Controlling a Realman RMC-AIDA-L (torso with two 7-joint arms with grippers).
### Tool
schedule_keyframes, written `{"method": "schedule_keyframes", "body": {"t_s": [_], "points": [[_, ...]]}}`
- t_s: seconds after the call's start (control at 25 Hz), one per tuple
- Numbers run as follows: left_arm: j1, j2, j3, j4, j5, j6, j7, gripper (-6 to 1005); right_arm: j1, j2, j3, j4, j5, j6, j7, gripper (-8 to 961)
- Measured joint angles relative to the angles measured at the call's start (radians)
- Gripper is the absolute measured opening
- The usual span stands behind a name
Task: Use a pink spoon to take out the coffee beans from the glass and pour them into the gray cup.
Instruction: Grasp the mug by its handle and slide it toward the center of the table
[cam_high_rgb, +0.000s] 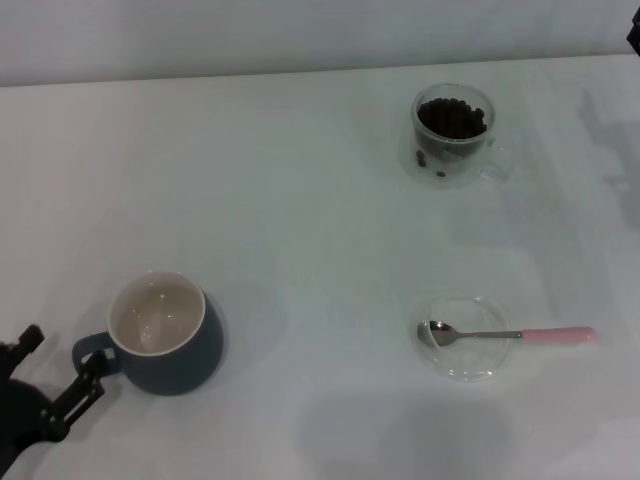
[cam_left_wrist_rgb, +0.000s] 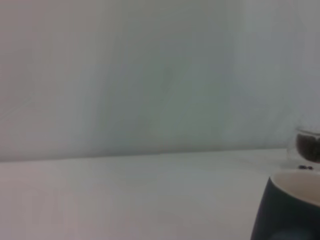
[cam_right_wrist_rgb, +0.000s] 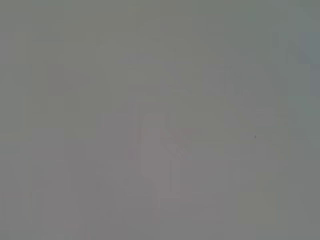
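The pink spoon (cam_high_rgb: 510, 335) is seen lying flat, its long axis running across the counter (cam_high_rgb: 300, 200), with the silver bowl resting in a shallow clear glass dish (cam_high_rgb: 462, 337) and the pink handle pointing toward the robot's right. The glass (cam_high_rgb: 452, 135), holding the coffee beans (cam_high_rgb: 452, 118), is placed well beyond it. The gray cup (cam_high_rgb: 165, 335) is set at the near left, its handle turned toward the left end effector (cam_high_rgb: 45, 385), whose fingers are spread apart just beside that handle. No writing is visible. The right end effector is out of view.
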Motion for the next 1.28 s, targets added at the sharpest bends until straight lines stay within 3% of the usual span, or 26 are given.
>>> {"method": "schedule_keyframes", "body": {"t_s": [0.4, 0.84, 1.04, 1.16, 1.28], "points": [[-0.012, -0.004, -0.002, 0.002, 0.0, -0.011, 0.004, 852, -0.006, 0.002, 0.0, 0.002, 0.0, 0.004, 0.0, 874], [-0.023, -0.004, -0.004, 0.013, -0.015, -0.021, 0.01, 465, -0.007, 0.002, -0.002, 0.003, -0.003, -0.001, 0.001, 873], [-0.043, -0.004, -0.003, 0.026, -0.051, -0.039, 0.014, 223, -0.007, 0.003, -0.002, 0.004, -0.003, -0.001, 0.001, 873], [-0.058, -0.004, -0.003, 0.05, -0.108, -0.051, 0.046, 162, -0.006, 0.003, -0.005, 0.007, -0.003, -0.002, 0.002, 873], [-0.081, -0.004, -0.003, 0.072, -0.152, -0.066, 0.116, 162, -0.006, 0.001, -0.004, 0.012, -0.004, -0.002, 0.002, 873]]}}
